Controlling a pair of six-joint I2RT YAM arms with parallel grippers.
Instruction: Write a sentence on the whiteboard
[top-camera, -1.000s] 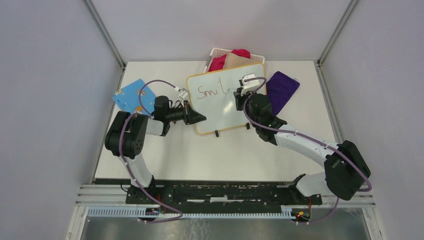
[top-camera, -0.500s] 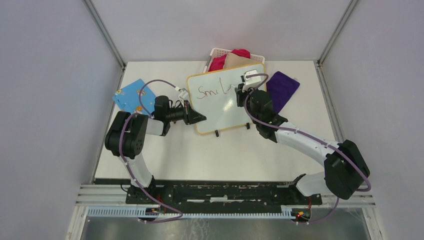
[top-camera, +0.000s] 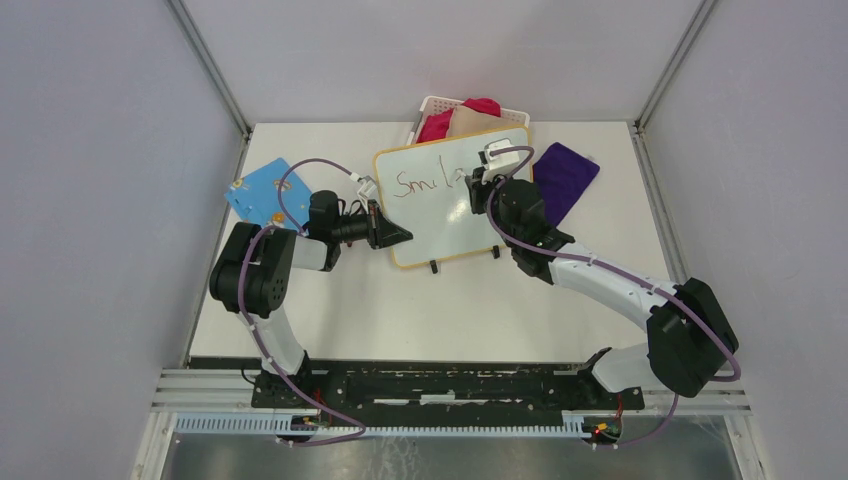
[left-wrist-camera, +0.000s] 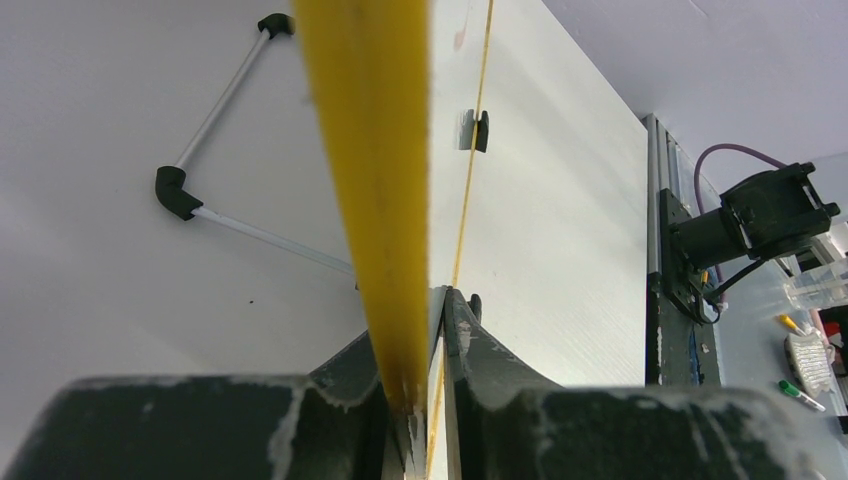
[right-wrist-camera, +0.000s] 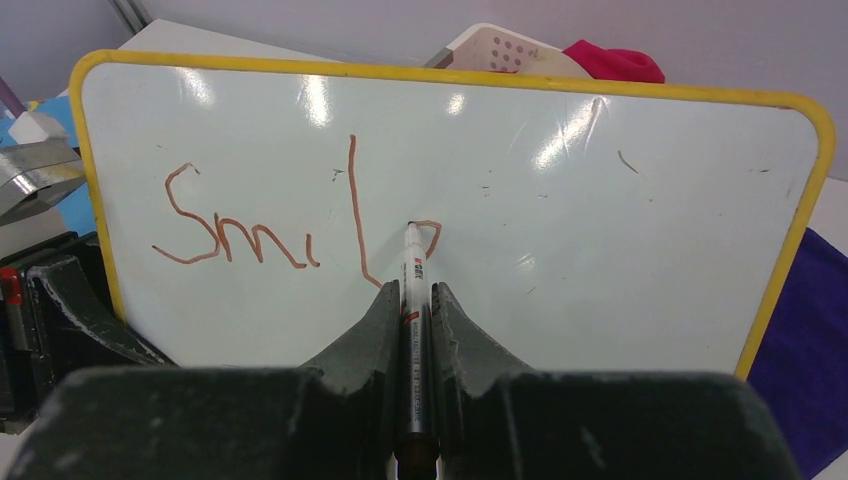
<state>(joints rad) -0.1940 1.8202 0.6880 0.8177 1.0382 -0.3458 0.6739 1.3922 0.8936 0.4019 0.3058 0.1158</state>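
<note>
right gripper pinches the marker, tip on the whiteboard (the sentence reads "smil"); left gripper clamps its left rim.

L tool clamped, elbow folded; R tool clamped, arm outstretched.

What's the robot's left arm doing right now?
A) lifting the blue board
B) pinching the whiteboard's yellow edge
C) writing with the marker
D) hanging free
B: in the left wrist view, its jaws clamp the yellow rim of the whiteboard.
</note>
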